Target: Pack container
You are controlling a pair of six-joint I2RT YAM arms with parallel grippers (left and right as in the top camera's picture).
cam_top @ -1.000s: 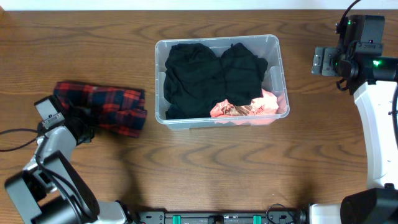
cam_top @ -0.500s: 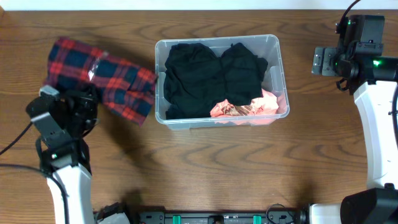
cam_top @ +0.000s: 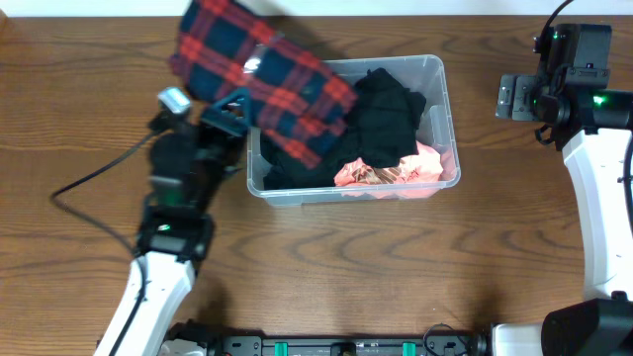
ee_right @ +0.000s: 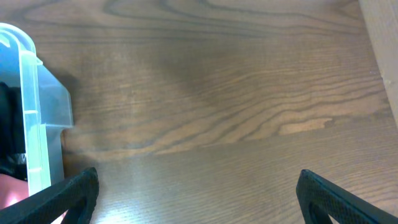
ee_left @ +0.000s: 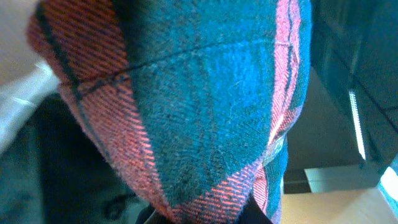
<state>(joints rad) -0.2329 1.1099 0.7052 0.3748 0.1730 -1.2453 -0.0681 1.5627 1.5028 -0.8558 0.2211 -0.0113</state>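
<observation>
Container [cam_top: 396, 59] sits mid-tabletop [cam_top: 396, 277], long axis running left-right, clear walls, already well filled.

Plaid cloth [cam_top: 267, 84] is next biggest: red/blue check, up off the tabletop. It hangs diagonally, with the far-left end outside the bin and the near-right end already over the container's left half. The left wrist view is mostly that fabric (no use for judging alignment).

Black clothes [cam_top: 391, 119] fill most of the bin. A pink garment [cam_top: 396, 173] is bunched in the near-right corner, pushed up against the wall.

Left gripper [cam_top: 229, 111] is just beside the container's left wall, outside it. The jaws themselves are buried under the plaid, but the cloth is airborne on this arm, so I read them as clamped on it.

Right gripper [ee_right: 199, 193] is parked well apart on the right, with the jaws spread wide and nothing between them. Its camera sees only the bin's right end and bare wood.

Key relation: the bin lies to the right of the left jaws and the left arm is clearly the nearer one. My read is that the next move is a short carry rightward along the bin's long axis, then lower and let go. Risk: the trailing far-left end drapes over the rim.
</observation>
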